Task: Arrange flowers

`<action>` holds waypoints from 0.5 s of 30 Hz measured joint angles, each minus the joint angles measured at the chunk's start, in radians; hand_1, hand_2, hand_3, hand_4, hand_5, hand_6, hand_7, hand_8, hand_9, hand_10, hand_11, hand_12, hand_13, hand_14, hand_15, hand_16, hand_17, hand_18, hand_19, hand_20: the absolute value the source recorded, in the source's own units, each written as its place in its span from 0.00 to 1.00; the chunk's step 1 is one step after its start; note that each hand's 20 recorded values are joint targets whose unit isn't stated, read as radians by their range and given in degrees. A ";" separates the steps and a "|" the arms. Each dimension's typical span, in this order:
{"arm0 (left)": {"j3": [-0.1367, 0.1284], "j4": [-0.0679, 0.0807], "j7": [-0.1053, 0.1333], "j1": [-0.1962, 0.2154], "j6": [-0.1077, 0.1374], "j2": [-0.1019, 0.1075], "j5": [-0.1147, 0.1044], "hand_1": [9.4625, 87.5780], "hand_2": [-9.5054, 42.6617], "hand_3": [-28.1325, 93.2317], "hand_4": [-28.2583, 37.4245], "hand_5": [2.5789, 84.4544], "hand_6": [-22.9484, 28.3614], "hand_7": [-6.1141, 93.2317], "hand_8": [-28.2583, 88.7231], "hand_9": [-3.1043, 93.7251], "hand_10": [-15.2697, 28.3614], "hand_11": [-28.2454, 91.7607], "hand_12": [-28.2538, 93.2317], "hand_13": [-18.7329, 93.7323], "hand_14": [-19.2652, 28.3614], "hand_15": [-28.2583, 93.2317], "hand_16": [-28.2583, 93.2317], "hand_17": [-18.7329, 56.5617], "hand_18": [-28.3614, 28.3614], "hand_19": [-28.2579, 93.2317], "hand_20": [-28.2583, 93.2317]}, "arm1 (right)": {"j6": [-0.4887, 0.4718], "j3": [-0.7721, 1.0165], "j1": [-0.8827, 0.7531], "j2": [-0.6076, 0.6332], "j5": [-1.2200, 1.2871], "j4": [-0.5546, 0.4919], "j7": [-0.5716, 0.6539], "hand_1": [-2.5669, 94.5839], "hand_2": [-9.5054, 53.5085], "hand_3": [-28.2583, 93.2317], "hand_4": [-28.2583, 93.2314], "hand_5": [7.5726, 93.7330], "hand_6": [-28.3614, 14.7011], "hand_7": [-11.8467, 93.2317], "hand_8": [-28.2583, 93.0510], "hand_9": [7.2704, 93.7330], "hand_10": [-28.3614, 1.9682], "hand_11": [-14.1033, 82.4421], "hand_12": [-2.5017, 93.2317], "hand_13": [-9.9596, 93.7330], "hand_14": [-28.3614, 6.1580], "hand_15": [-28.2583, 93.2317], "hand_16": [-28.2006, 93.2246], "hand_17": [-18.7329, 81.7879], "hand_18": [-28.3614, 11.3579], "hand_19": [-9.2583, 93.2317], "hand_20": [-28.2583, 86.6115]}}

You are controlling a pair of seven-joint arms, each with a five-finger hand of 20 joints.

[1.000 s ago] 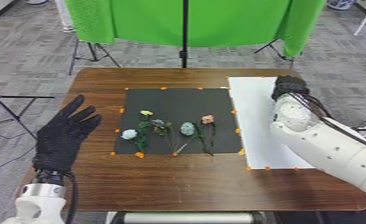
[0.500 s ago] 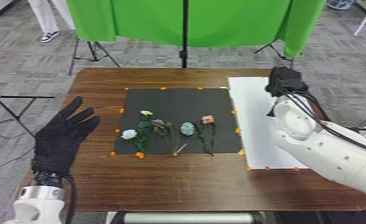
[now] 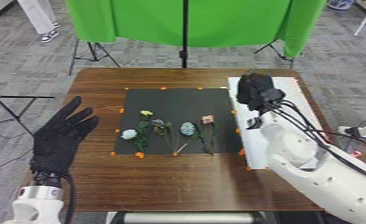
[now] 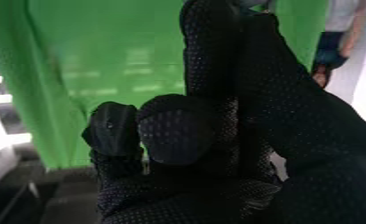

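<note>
Right hand (image 3: 253, 90) near the far edge of the tabletop (image 3: 179, 185), can't tell if it's gripping anything; if empty, go low, pinching the pink flower (image 3: 208, 119) gently mid-stem!

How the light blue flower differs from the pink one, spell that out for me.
The light blue flower has a larger, longer bloom; the pink flower has a smaller one. The blue bloom lies nearer the robot, the pink bloom farther off and more to the right. Both lie on the black mat, stems toward the robot.
</note>
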 measured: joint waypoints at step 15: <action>-0.005 0.000 -0.008 0.002 0.000 -0.003 0.000 0.19 0.30 0.89 0.07 0.42 0.62 0.19 0.16 0.40 0.80 0.43 0.32 0.41 0.98 0.66 0.17 0.17 1.00 0.68 0.41 | -0.133 0.080 -0.199 -0.047 -0.074 -0.046 -0.137 0.51 0.00 0.83 0.00 0.84 0.70 0.33 0.23 0.91 0.68 0.40 0.33 0.80 0.67 0.88 0.37 0.49 0.15 1.00 0.75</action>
